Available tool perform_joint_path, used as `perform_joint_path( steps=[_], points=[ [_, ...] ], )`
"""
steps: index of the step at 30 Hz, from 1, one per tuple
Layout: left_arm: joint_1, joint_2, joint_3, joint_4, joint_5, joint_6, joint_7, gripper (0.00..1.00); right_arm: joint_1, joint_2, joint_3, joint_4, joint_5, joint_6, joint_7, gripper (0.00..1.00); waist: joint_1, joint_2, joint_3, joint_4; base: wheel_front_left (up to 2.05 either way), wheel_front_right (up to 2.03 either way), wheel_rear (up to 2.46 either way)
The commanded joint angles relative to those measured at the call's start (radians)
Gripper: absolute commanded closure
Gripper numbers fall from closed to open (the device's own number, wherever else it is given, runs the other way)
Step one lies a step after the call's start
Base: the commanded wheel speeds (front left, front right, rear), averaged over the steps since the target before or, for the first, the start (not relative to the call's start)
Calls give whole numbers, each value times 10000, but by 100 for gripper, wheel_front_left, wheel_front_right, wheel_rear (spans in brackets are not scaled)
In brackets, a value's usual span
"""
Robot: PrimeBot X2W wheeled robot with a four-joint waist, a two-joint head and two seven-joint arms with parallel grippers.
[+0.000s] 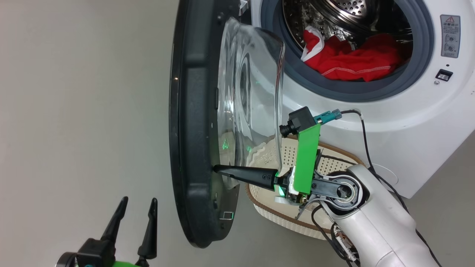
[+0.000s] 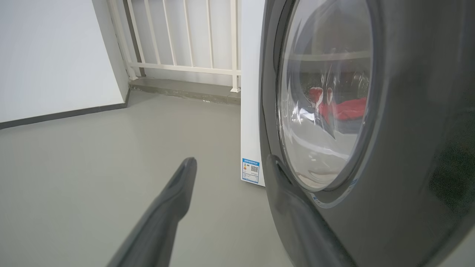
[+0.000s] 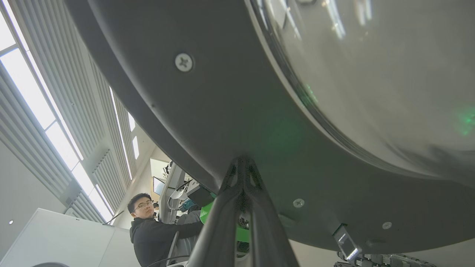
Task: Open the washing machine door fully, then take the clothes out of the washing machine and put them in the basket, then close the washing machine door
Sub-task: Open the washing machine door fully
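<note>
Our right pincer (image 1: 216, 169), pressed together, touches the inside of the washing machine door (image 1: 187, 111) on its left; our left pincer (image 1: 138, 201) is spread.

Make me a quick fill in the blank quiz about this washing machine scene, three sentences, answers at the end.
1. The right tool, its tips touching the inner face of the washing machine door, is ____.
2. The left tool, holding nothing, is ____.
3. The clothes lying in the washing machine are ____ in colour.
Missing words: shut; open; red.
</note>
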State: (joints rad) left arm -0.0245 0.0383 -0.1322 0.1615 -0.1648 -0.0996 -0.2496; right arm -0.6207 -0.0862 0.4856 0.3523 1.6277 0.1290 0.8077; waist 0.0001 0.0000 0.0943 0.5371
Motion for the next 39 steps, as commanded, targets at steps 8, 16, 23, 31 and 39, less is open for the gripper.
perform_joint_path(
  steps=[8,16,23,31,39],
  points=[
    [-201,120,395,-147,-59,81,-122,0,-145,306,22,-224,-137,17,-240,70,-1,0,-116,-100,0,0,0],
    [-195,120,587,-35,-35,45,-122,0,382,-187,-276,-392,-484,17,-520,0,-1,0,-277,-449,0,0,0],
    [-137,120,793,34,15,-4,-122,0,878,-807,-400,-428,-1142,17,-1300,0,-1,0,-397,-771,0,0,0],
    [-27,120,915,94,66,-57,-122,0,1562,-1689,-207,-414,-1795,17,-2467,0,-1,0,-536,-1045,0,0,0],
    [89,120,1097,148,118,-92,-122,0,2026,-2525,199,-321,-2517,17,-4058,0,-1,0,-611,-1251,0,0,0]
  ],
)
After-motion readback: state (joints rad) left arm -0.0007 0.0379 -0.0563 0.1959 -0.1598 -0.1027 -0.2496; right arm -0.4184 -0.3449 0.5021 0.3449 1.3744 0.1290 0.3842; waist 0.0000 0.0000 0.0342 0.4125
